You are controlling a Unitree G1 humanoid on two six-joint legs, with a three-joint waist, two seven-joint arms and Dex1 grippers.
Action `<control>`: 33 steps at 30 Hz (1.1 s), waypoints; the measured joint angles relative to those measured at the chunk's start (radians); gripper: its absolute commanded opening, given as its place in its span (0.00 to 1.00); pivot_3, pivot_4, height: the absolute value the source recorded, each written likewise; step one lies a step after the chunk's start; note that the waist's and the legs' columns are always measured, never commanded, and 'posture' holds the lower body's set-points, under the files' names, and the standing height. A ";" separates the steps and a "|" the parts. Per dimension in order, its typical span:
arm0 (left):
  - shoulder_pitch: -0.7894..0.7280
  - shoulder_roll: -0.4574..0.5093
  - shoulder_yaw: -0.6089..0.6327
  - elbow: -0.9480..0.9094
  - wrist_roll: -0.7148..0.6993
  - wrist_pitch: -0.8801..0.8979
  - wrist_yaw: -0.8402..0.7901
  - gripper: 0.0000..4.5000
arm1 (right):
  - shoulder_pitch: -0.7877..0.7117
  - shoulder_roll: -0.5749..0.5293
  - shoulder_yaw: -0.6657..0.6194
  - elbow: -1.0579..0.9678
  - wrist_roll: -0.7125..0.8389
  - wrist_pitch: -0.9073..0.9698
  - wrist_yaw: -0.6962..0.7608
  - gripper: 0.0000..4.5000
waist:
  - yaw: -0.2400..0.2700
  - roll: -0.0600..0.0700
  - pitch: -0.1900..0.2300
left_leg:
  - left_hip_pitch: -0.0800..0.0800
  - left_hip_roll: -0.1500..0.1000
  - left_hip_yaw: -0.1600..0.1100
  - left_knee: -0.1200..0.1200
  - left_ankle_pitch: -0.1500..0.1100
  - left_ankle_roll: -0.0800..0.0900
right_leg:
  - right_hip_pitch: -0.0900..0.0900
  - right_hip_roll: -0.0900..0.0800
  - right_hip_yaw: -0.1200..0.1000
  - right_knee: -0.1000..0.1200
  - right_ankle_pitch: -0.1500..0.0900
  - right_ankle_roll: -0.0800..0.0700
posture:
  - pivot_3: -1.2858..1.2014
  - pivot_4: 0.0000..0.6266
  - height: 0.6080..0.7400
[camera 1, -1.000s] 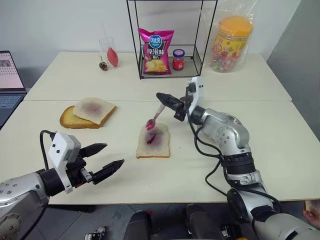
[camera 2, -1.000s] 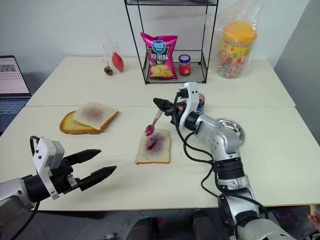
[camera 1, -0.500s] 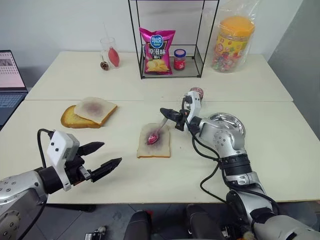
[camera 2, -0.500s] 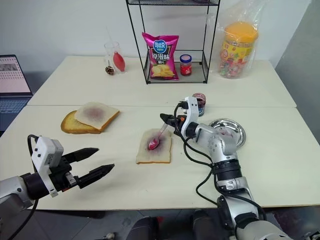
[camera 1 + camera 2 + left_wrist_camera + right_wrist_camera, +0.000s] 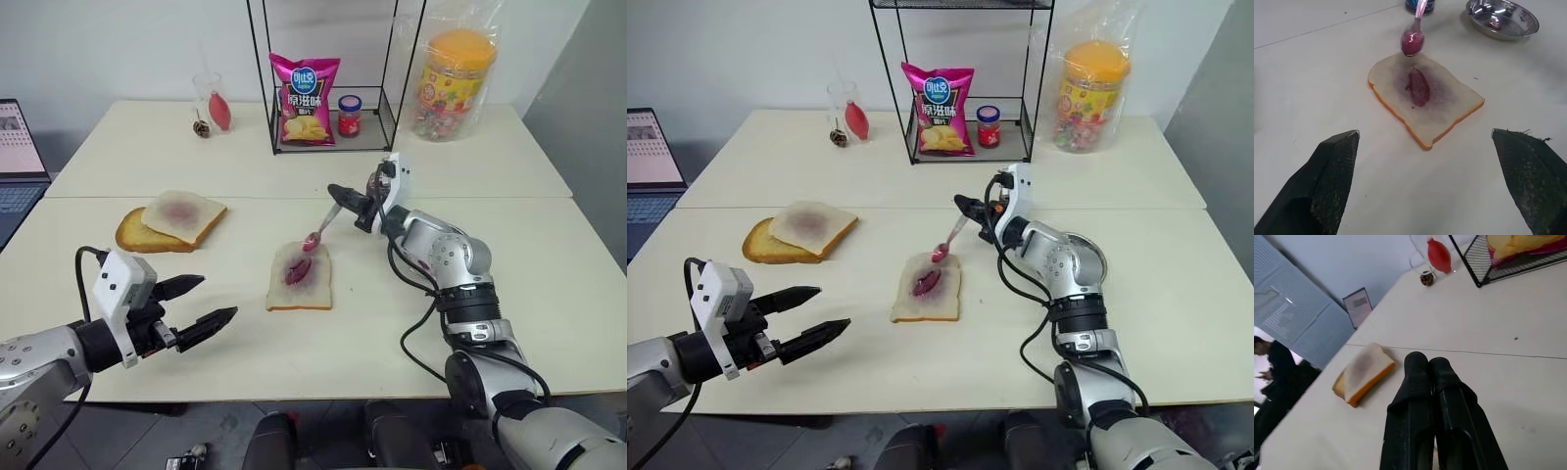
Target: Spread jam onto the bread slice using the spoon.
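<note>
Spreading step in hand: spoon (image 5: pixel 321 227) is held clamped in the right gripper (image 5: pixel 345 199), bowl lifted just off the bread slice (image 5: pixel 300 278) at its 12 o'clock edge. Jam (image 5: pixel 1419 87) sits mid-slice (a narrow blotch, unspread). Left gripper (image 5: pixel 201 305) is held apart, idle, approx. 8 o'clock. Next: bowl to be lowered and swept outward.

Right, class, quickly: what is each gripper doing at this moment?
Left gripper: open, holding nothing.
Right gripper: shut on the spoon, above the bread slice.
</note>
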 measured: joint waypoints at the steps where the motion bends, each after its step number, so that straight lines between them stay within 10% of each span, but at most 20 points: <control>1: 0.000 0.000 0.000 0.000 0.000 0.000 0.000 1.00 | 0.001 0.016 0.001 -0.009 0.004 0.010 -0.006 0.00 | 0.000 0.000 0.000 | 0.000 0.000 0.000 -0.001 0.000 0.000 | 0.000 0.000 0.000 0.000 0.000 0.000 | 0.52 0.24 1.00; 33: -0.056 0.027 -0.021 0.044 0.028 -0.017 -0.042 1.00 | 0.066 -0.004 -0.053 -0.059 0.095 0.130 -0.018 0.00 | 0.001 0.000 0.000 | 0.000 0.000 0.000 -0.002 0.000 0.000 | 0.000 0.000 0.000 -0.001 -0.001 0.000 | 0.52 0.24 1.00</control>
